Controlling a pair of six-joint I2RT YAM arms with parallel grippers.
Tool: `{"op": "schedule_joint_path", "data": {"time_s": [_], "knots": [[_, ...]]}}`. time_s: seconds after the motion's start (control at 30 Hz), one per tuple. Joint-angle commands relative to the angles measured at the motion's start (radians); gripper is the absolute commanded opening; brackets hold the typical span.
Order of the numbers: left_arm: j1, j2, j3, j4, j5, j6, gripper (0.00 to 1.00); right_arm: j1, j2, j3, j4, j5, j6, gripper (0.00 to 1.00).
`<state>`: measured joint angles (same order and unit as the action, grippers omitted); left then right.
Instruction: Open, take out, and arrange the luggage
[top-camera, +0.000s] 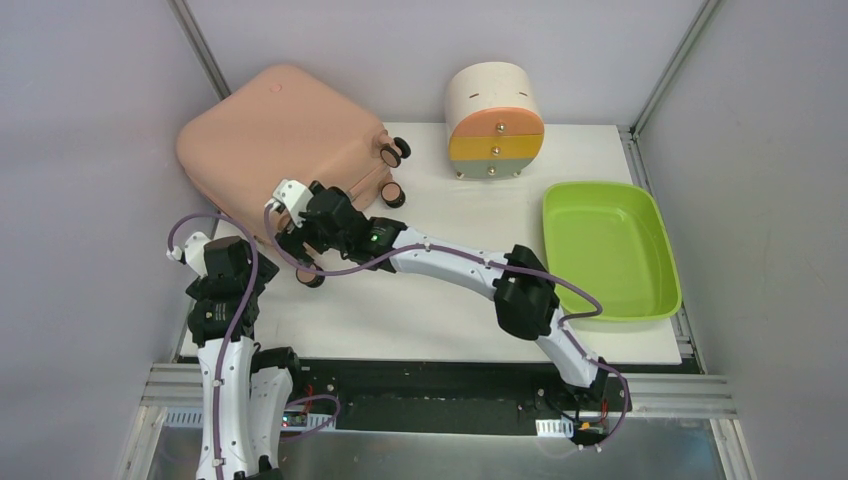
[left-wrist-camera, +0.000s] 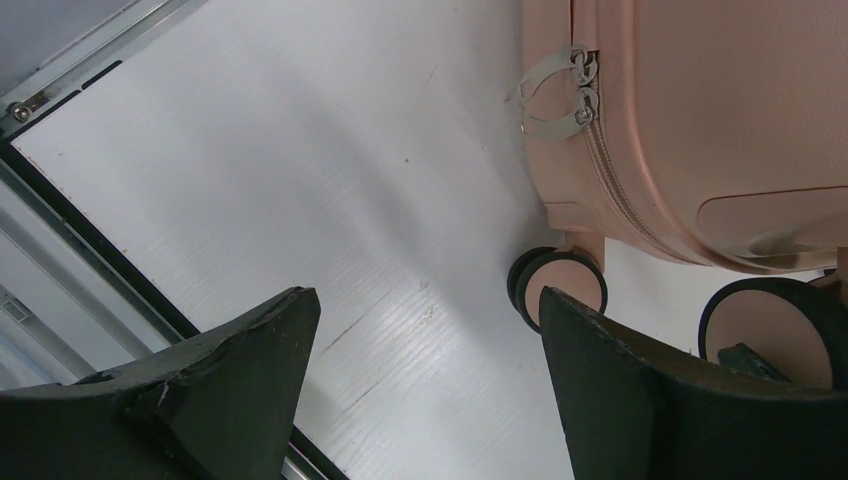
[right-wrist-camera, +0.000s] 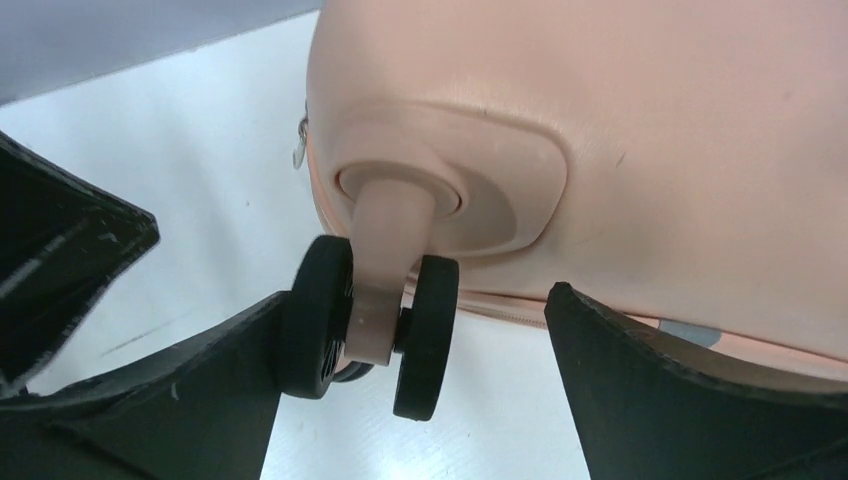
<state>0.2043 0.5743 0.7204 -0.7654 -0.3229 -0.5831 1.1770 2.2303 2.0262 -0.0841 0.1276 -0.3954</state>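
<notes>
1. Right tool (right-wrist-camera: 415, 300): jaws wide apart, standing either side of a twin wheel (right-wrist-camera: 375, 330) at the near corner of the luggage (top-camera: 280, 130). Nothing is clamped; I cannot tell whether a finger brushes the wheel.
2. Left tool (left-wrist-camera: 425, 300): jaws apart too, nothing between them. It hangs over bare desk (top-camera: 440, 300), just beside the case's zipped side.
3. The luggage sits at the far left of the desk, close to the left wall, wheels pointing toward the middle.
4. Progress, as I judge it: barely started. The two zipper pulls (left-wrist-camera: 560, 95) meet and the zip looks closed, so the shell is shut. Opening, unpacking and arranging are all left.
5. Room to move: the left wall crowds the case. The near and middle desk lies open. The drawer unit (top-camera: 495, 115) stands at the far centre and the green tray (top-camera: 610, 250) at the right, both well apart from the case.
</notes>
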Motion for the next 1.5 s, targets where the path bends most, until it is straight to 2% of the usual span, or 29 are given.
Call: {"op": "schedule_joint_path", "data": {"time_s": [0.0,0.17,0.4,0.47,0.5,0.6,0.63,0.77,0.9,1.0,1.17,1.27,1.47], "knots": [[0.006,-0.007,-0.010,0.018,-0.026,0.002,0.84,0.008,-0.002,0.075,0.032,0.041,-0.010,0.98],[0.006,-0.007,-0.013,0.020,-0.019,0.021,0.84,0.006,0.029,0.113,0.008,0.032,0.030,0.87],[0.006,0.007,-0.013,0.029,0.003,0.039,0.85,0.002,0.049,0.126,-0.040,0.003,0.112,0.87],[0.006,0.014,-0.013,0.034,0.014,0.053,0.85,-0.001,0.054,0.134,-0.045,0.005,0.120,0.84],[0.006,0.017,-0.014,0.036,0.024,0.063,0.85,-0.001,0.054,0.136,-0.045,0.004,0.123,0.78],[0.006,0.019,-0.026,0.056,0.082,0.115,0.85,-0.014,0.037,0.130,-0.037,-0.016,0.144,0.47],[0.005,0.023,-0.030,0.064,0.095,0.132,0.85,-0.020,0.026,0.123,-0.027,-0.019,0.154,0.40],[0.004,0.061,-0.034,0.102,0.176,0.177,0.84,-0.062,-0.048,0.040,0.042,-0.043,0.200,0.18],[0.003,0.106,-0.029,0.151,0.265,0.219,0.76,-0.124,-0.110,-0.011,0.079,-0.068,0.245,0.02],[0.003,0.138,-0.034,0.193,0.316,0.230,0.71,-0.167,-0.133,-0.030,0.080,-0.114,0.283,0.00],[0.002,0.172,-0.070,0.293,0.441,0.243,0.68,-0.198,-0.147,-0.060,0.112,-0.170,0.294,0.00],[0.000,0.188,-0.102,0.389,0.512,0.255,0.62,-0.204,-0.152,-0.074,0.128,-0.174,0.294,0.00],[-0.008,0.250,-0.120,0.516,0.514,0.279,0.53,-0.211,-0.159,-0.094,0.147,-0.180,0.302,0.00]]}}
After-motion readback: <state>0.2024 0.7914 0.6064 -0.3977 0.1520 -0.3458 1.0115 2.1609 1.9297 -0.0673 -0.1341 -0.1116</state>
